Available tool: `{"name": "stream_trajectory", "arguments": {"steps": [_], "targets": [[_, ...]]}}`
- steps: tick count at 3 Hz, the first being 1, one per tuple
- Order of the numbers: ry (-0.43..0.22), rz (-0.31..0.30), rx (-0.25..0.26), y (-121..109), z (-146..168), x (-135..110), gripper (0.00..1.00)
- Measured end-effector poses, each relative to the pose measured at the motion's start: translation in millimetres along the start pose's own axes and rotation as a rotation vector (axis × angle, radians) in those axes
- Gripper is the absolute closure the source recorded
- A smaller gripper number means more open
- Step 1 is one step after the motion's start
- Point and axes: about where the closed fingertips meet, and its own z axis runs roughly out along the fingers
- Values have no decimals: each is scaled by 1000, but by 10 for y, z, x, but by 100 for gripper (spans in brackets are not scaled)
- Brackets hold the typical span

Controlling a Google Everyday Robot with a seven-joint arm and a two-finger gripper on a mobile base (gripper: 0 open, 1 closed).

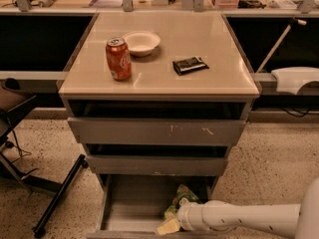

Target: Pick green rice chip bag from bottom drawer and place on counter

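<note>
Open bottom drawer, end effector low inside it.
Green chip bag just beside it; grip state cannot be told.

The green rice chip bag (crinkled, with pale print) leans tilted on the plain grey floor of the bottom drawer, toward the drawer's 4 o'clock corner. The drawer stands pulled out. The gripper sits inside it, close at the bag's 4 o'clock; contact cannot be told. The counter, beige and glossy, lies at the drawer's 12 o'clock.
</note>
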Motion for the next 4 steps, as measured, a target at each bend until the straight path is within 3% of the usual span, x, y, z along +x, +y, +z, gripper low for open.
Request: {"name": "stream_trajectory", "arguments": {"steps": [1,2,3,4], "targets": [[5,81,91,-454,203,169,0],[11,159,221,-1027,183,348,0],[13,165,242,-1113,154,386,0],[47,166,219,-1082,352,471,0]]}}
